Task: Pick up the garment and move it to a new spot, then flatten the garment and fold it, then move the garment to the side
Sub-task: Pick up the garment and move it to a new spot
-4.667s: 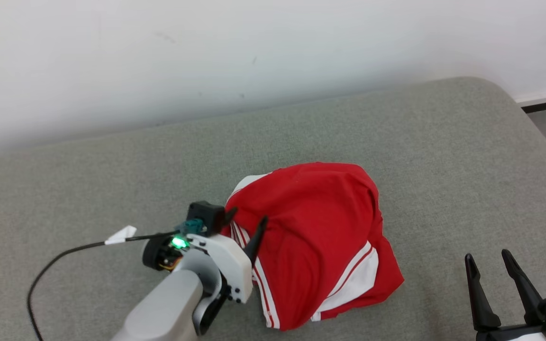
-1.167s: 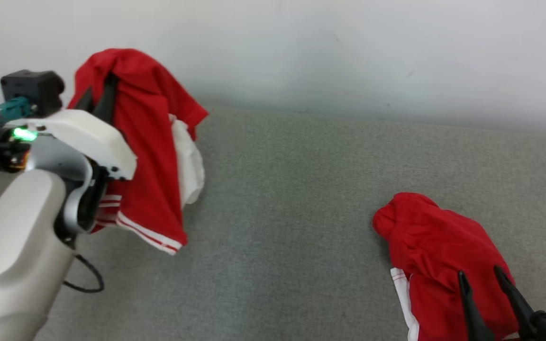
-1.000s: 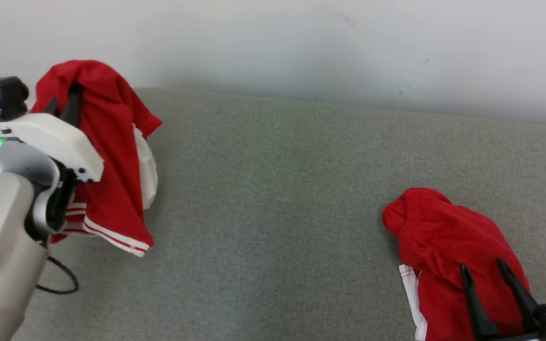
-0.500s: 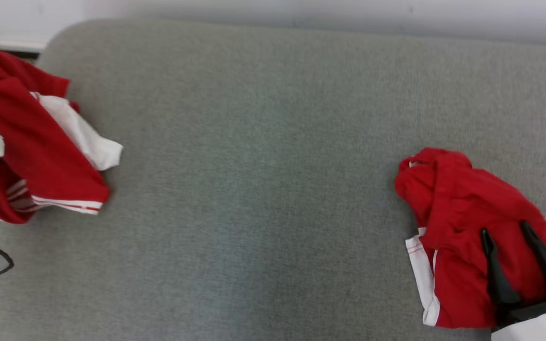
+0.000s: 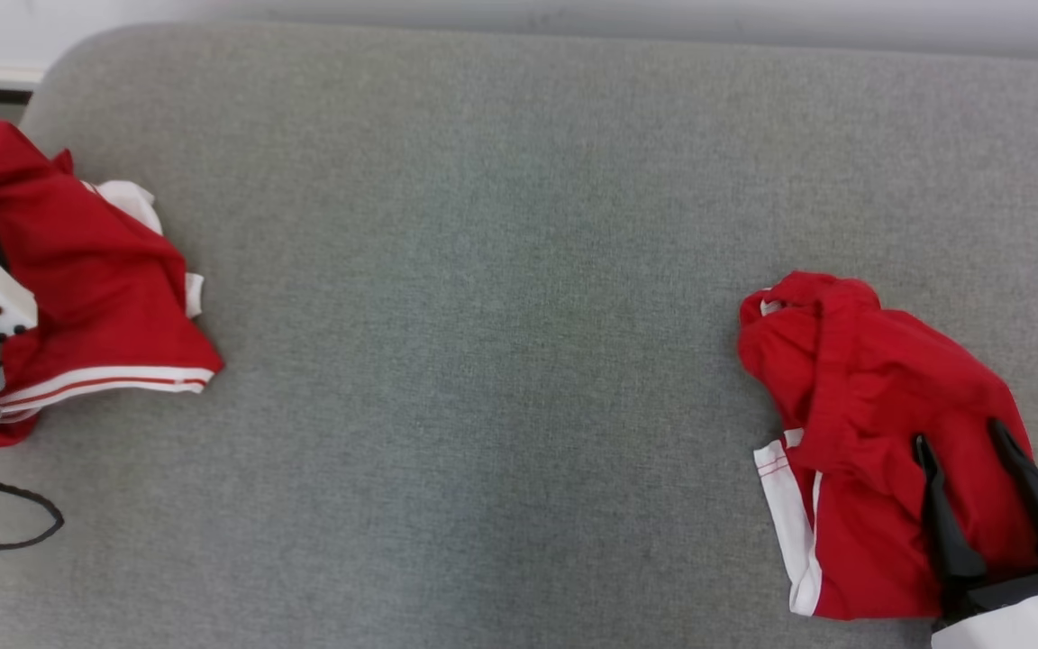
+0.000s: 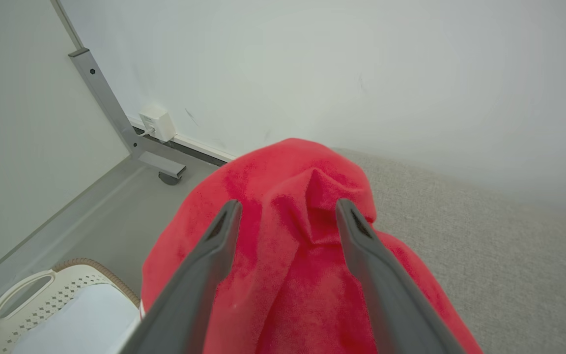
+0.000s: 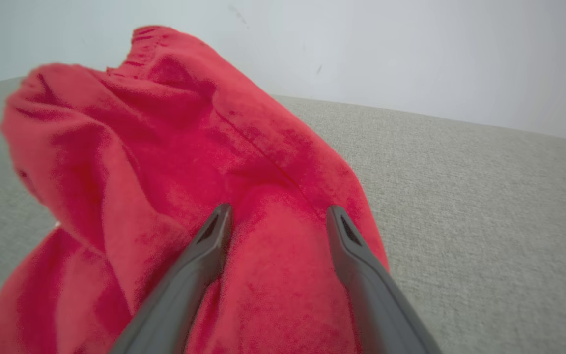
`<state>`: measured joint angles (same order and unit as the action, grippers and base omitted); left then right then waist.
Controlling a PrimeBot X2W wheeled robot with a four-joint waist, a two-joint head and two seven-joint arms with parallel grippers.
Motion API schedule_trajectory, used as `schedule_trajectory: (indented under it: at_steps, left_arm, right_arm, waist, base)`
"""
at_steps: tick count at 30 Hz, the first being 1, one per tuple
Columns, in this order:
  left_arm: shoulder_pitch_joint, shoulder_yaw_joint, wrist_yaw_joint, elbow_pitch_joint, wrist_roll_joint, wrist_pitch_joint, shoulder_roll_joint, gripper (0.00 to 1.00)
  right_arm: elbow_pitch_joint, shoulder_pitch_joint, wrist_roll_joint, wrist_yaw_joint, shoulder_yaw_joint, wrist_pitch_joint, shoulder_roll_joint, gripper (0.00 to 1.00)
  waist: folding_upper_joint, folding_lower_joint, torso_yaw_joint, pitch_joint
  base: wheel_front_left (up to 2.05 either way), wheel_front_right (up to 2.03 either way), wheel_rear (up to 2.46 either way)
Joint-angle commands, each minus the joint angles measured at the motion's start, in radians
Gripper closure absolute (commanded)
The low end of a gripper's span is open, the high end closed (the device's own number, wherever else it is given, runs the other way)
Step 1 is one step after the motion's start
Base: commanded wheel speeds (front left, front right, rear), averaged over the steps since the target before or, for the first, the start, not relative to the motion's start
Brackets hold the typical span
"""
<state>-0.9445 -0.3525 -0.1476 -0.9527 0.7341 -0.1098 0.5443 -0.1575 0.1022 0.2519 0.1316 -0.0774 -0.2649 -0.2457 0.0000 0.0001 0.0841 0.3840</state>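
While the left claw [image 6: 289, 204] gapes over the red garment [image 5: 95, 279], the right claw [image 5: 959, 434] gapes too

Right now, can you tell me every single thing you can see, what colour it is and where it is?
left garment: one, red with white trim, crumpled at the left end of the padded surface
right garment: one, red with white trim, crumpled at the right end
padded surface: one, grey, under both garments
wall: one, white, behind the padded surface
cable: one, black, looping at the near left
basket: one, cream with a brown rim, on the floor past the left end
metal post: one, grey, by the wall
wall box: one, white, low on the wall beside the post
left gripper: one, dark, open over the left garment
right gripper: one, dark, open over the right garment
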Motion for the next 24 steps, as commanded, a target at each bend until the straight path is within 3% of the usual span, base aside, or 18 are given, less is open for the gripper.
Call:
schedule_trajectory:
  at_steps: [1,8,13,24]
  left_arm:
    - [-0.014,0.008,0.013,-0.010,0.012,-0.022,0.001,0.00]
    - [0.008,0.003,0.083,-0.001,0.029,-0.048,-0.013,0.00]
    - [0.042,-0.006,0.104,0.061,0.032,-0.064,-0.020,0.00]
    - [0.257,-0.036,0.053,0.365,0.040,-0.067,-0.043,0.00]
  right_arm:
    - [-0.005,0.005,0.004,-0.002,-0.003,0.001,0.005,0.00]
    - [-0.029,-0.028,0.013,-0.002,-0.023,0.001,0.030,0.00]
    - [-0.036,-0.055,0.016,-0.002,-0.032,0.001,0.042,0.00]
    - [-0.032,-0.123,0.019,-0.002,-0.022,0.001,0.048,0.00]
  waist:
    - [0.0000,-0.0001,0.002,-0.031]
    - [0.0000,-0.0001,-0.009,-0.144]
    - [0.0000,-0.0001,-0.023,-0.228]
    - [0.0000,-0.0001,-0.085,-0.379]
  base:
    - [0.00,0.00,0.00]
    - [0.00,0.00,0.00]
    - [0.00,0.00,0.00]
    - [0.00,0.00,0.00]
